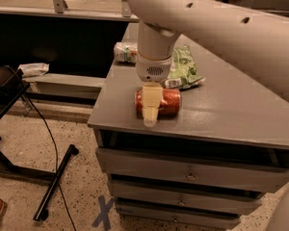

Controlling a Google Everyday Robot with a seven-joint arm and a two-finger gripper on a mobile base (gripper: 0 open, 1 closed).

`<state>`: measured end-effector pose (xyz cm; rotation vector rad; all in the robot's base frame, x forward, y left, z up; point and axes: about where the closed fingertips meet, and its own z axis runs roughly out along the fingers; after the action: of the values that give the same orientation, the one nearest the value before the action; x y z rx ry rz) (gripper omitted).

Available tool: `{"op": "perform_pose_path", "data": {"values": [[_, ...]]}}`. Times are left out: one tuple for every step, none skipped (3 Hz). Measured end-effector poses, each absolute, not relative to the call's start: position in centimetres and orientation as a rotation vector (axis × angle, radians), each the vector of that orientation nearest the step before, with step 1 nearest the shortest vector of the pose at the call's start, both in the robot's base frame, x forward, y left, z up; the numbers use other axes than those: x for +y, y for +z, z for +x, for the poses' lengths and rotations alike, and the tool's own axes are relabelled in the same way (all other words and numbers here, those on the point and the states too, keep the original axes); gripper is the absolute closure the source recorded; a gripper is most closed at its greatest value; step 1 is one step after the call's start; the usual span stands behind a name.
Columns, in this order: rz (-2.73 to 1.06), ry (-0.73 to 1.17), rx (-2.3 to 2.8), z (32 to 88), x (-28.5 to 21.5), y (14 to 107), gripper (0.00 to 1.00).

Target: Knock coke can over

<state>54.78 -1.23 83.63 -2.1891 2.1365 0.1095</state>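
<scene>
One small red-orange aluminium soda can [171, 102] lies on its side near the front left edge of the grey cabinet top [231, 117], its long axis running left to right. The cream gripper [150, 121] hangs straight down just in front of the can's left end, covering part of it. It is open, but I cannot tell whether it touches the can.

Such a can is light, thin-walled and smooth. It would tip from a nudge high on its side, roll freely once down, and dent if squeezed. No hold seems needed. Any grasp should span the round body at mid-length.

Behind it lie a crumpled green and white chip bag [185, 69] and a pale white-green can [125, 52].
</scene>
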Motion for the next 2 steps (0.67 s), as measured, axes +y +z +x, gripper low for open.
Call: {"op": "perform_pose_path", "data": {"values": [[-2.103, 0.151, 2.038, 55.3, -4.8, 86.9, 0.00], [-2.008, 0.129, 1.981, 55.3, -10.1, 91.5, 0.00]]}}
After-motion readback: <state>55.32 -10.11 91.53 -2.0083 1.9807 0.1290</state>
